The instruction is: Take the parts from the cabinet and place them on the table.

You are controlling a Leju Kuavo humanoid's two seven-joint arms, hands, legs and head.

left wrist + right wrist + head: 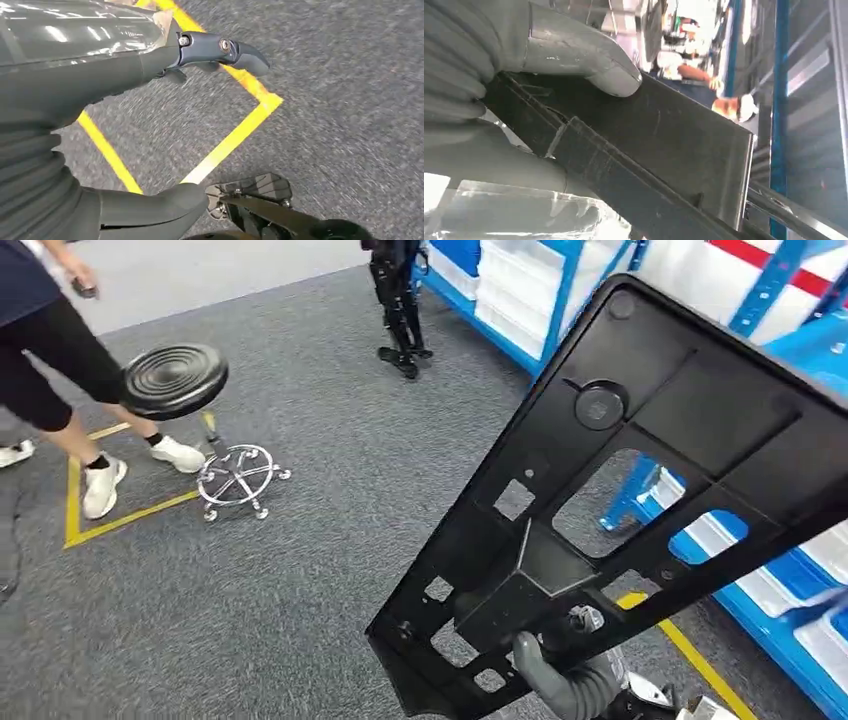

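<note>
Here the right hand (560,675) grips the black panel (640,470) by its lower end, seemingly tilted.

Head view reads evenly bright, soft shadows under the stool (176,380). Left wrist carpet (340,100) smeared by motion blur. Right wrist background blown out, probably overhead lighting; I see glare on the thumb (616,80).

**No readable text**

I can read no words, labels, brands or numbers in any of my views. The only markings I see are plain yellow floor lines (130,515) on the grey carpet (330,540), and they carry no lettering.
</note>
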